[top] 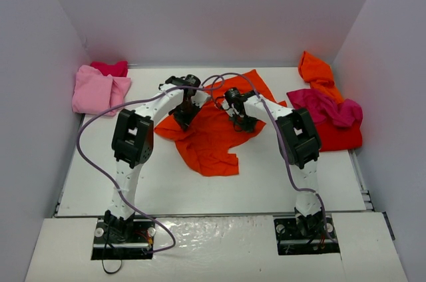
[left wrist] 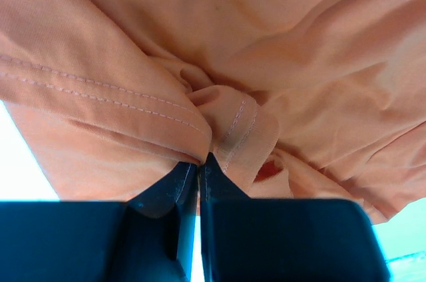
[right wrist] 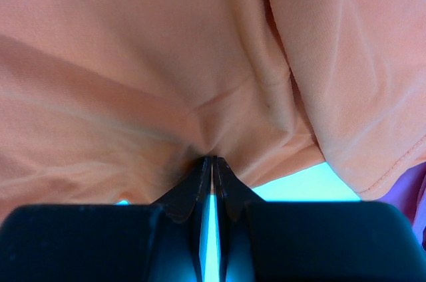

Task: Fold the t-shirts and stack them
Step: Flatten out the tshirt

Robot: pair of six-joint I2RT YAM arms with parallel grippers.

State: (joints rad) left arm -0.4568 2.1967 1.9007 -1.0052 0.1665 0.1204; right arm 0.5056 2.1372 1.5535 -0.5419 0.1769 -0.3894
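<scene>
An orange t-shirt [top: 212, 132] lies crumpled in the middle of the table. My left gripper [top: 186, 114] is shut on the orange t-shirt, pinching a stitched hem fold [left wrist: 226, 129] at its left side. My right gripper [top: 242, 121] is shut on the same orange t-shirt, pinching a fold of plain cloth [right wrist: 206, 116] at its right side. Both grippers stand low over the cloth, roughly level with each other. The cloth fills both wrist views.
A pink shirt [top: 98, 90] with a magenta one [top: 110, 68] behind it lies at the far left. At the far right lies a pile: an orange shirt [top: 315, 72], a magenta shirt [top: 326, 106] and a red shirt [top: 339, 137]. Walls close three sides.
</scene>
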